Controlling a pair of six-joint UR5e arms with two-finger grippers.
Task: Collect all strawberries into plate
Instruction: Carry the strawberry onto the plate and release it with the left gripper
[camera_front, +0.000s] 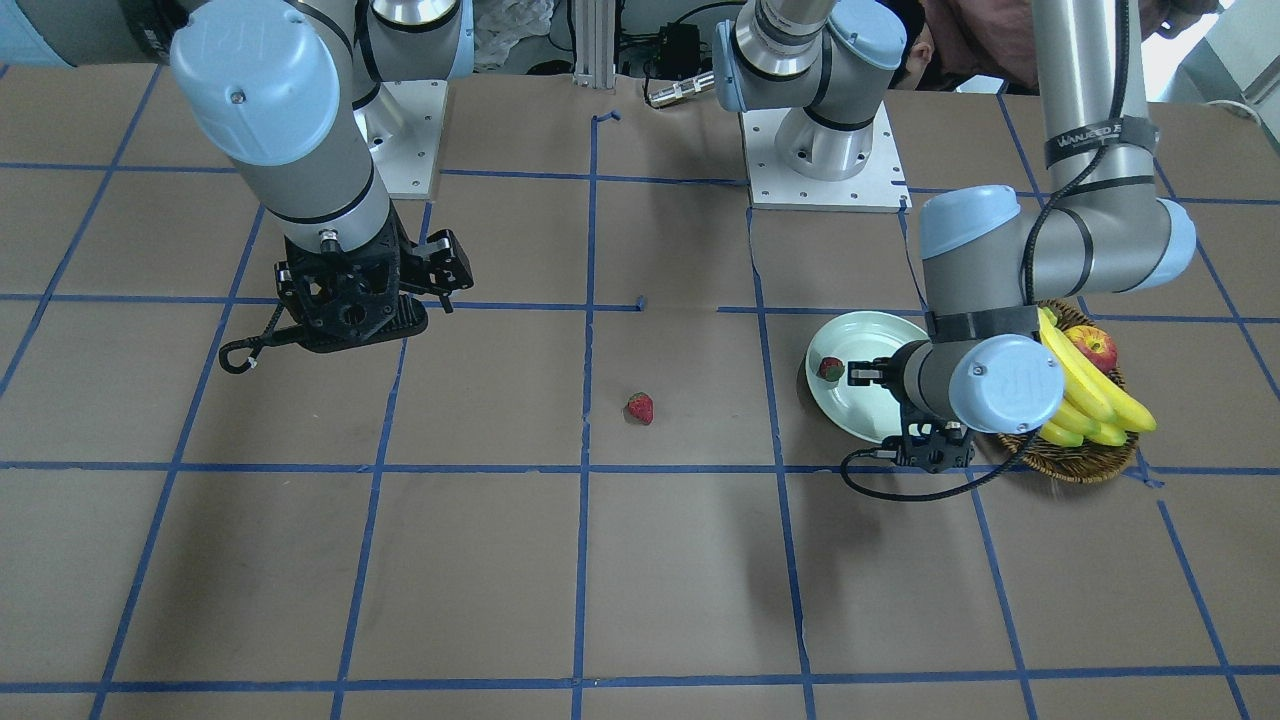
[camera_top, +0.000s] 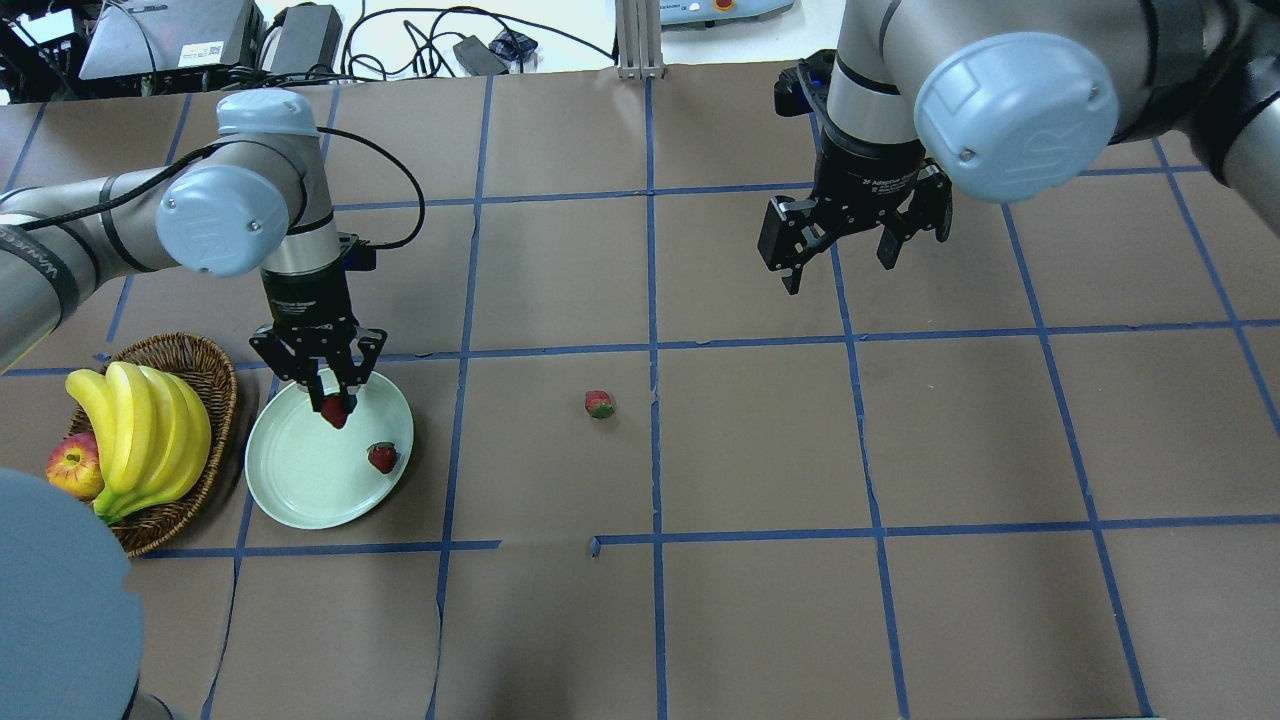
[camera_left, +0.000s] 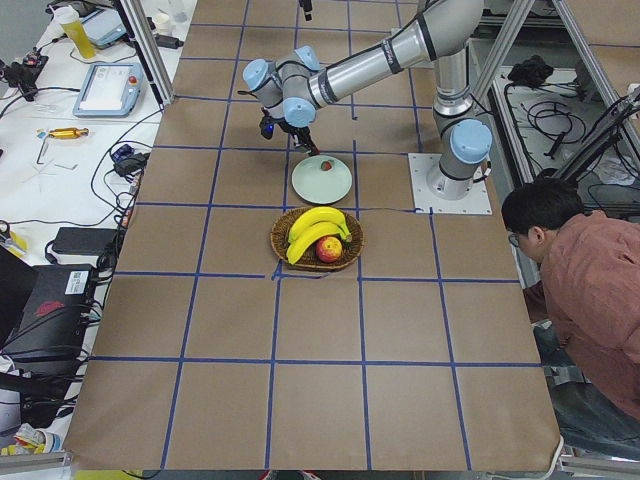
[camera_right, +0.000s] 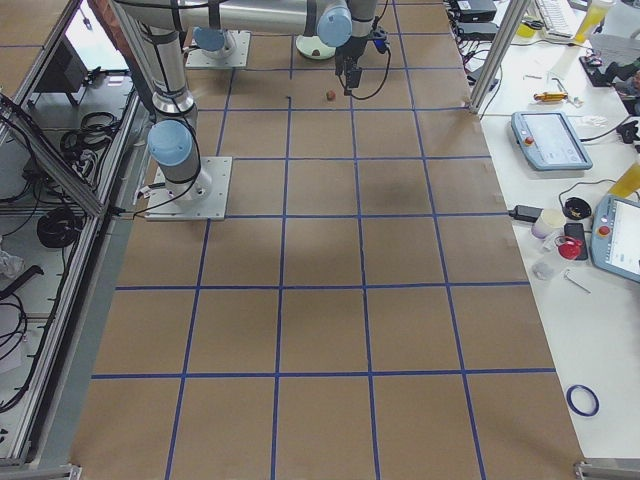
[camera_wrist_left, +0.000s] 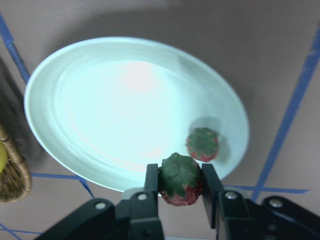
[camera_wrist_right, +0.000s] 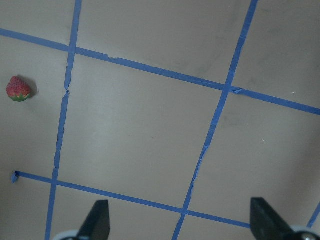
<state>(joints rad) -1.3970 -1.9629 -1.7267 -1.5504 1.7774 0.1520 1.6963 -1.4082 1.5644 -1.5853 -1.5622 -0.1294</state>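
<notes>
My left gripper is shut on a strawberry and holds it over the far rim of the pale green plate. In the left wrist view the fingers pinch this berry just above the plate's edge. A second strawberry lies on the plate, near its right rim; it also shows in the left wrist view and the front view. A third strawberry lies alone on the table near the middle. My right gripper is open and empty, high over the far right; its view shows that berry.
A brown wicker basket with bananas and an apple stands just left of the plate, almost touching it. Brown paper with blue tape lines covers the table. A person sits beyond the table's edge.
</notes>
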